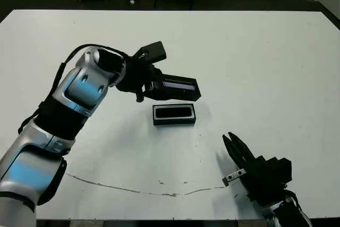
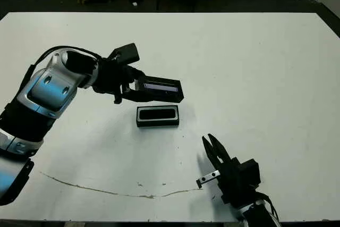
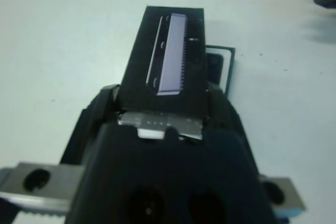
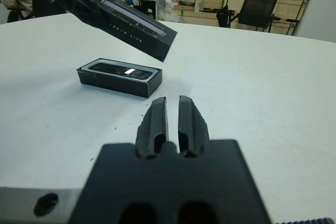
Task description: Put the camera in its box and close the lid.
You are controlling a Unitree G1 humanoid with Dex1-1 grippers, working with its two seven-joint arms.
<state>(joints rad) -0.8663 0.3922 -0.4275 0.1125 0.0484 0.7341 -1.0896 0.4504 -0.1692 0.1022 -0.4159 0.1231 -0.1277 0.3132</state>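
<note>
Right gripper is seen nearest, low over the near right part of the table, holding nothing. Its fingers are drawn close together, with only a thin slit left between them in the right wrist view. They are pointed toward the box, well apart from it.

A thin brownish line is marked across the near part of the table, left of the right gripper.

Box is laid flat near the table's middle, open side up. The camera is seated inside it, black with a small pale mark on its face. White lining is visible along the box's inner rim.

Lid is held in the air just beyond and above the box, tilted, not touching it. The grey-lavender strip on its top is best seen in the left wrist view, along with pale lettering on its side in the right wrist view. The box is not yet covered.

Left gripper is clamped on the lid's left end; jaws are closed on it from both sides. The left arm is reached in from the left.

Beyond the table, chairs and shelving are seen in the right wrist view.
</note>
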